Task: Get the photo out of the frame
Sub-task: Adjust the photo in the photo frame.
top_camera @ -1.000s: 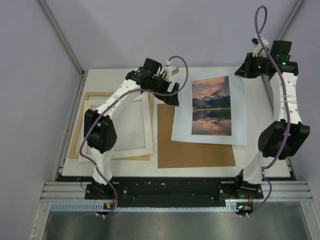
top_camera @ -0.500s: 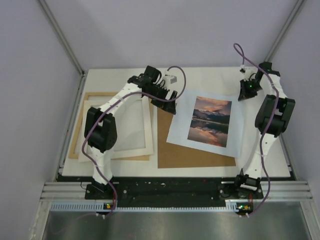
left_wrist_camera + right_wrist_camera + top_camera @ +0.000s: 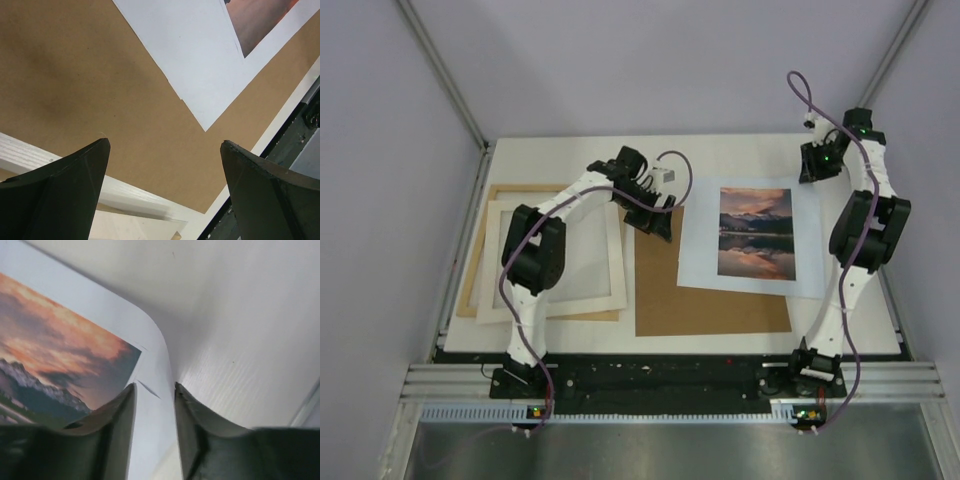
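1. Right gripper (image 3: 155,387), at the far right of the table (image 3: 570,150), has its fingers a narrow gap apart. The white margin of the photo (image 3: 755,240) shows in that gap at the sheet's far-right corner.
2. Seen from the right wrist, the paper's edge bows in a curve just ahead of the fingertips, beside the orange sky of the print.
3. Left gripper (image 3: 165,141) hangs with its jaws spread wide, gripping nothing, above the far-left part of the brown backing board (image 3: 710,305).
4. The photo lies face up on the right half of the table, out of the frame (image 3: 620,260). Its near-left part overlaps the board, and one white corner shows in the left wrist view.
5. The frame lies flat on the left side, well apart from the photo, with its cream border just beside the board's left edge.
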Robot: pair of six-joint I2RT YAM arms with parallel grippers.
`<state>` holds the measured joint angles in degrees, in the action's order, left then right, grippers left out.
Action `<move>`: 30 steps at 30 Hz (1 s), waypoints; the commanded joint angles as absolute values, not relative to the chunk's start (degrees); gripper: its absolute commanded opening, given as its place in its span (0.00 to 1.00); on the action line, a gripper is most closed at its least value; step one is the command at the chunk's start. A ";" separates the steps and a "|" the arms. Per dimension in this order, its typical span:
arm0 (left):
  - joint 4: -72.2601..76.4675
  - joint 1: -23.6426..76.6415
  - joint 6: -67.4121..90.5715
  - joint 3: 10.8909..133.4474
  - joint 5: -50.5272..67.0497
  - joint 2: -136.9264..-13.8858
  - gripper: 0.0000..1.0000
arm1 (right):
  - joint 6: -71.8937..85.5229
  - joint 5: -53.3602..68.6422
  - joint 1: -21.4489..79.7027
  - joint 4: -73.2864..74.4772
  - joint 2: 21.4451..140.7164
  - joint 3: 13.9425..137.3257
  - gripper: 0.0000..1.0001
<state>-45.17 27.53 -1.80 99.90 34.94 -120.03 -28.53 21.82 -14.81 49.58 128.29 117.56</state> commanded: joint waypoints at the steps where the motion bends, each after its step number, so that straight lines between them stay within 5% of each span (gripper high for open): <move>1: -44.47 27.51 -1.84 100.19 37.00 -119.88 0.98 | -29.79 22.23 -15.21 48.25 129.11 118.31 0.53; 4: -44.65 27.42 -2.99 100.81 36.56 -118.48 0.98 | -29.18 22.24 -15.29 47.99 127.19 116.38 0.71; 9: -47.37 27.25 -5.36 104.40 34.90 -114.45 0.98 | -25.32 22.85 -15.29 45.19 117.72 111.11 0.81; 10: -48.16 27.25 -6.06 105.55 34.28 -113.04 0.98 | -23.75 23.11 -15.21 44.13 114.90 108.31 0.94; 12: -48.78 27.07 -7.03 107.04 32.01 -110.40 0.98 | -20.67 22.51 -15.21 41.33 107.18 103.56 0.99; 26: -40.52 24.71 -8.26 94.32 -3.21 -79.39 0.99 | -18.02 5.54 -15.12 32.08 59.18 77.36 0.99; 30: -40.52 17.95 -7.47 91.15 -3.70 -73.58 0.99 | -15.65 4.75 -15.12 31.38 48.28 73.83 0.99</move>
<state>-42.83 23.57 -7.68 94.48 2.90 -76.62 -18.55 7.29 -14.81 32.58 54.78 76.71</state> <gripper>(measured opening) 0.986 0.989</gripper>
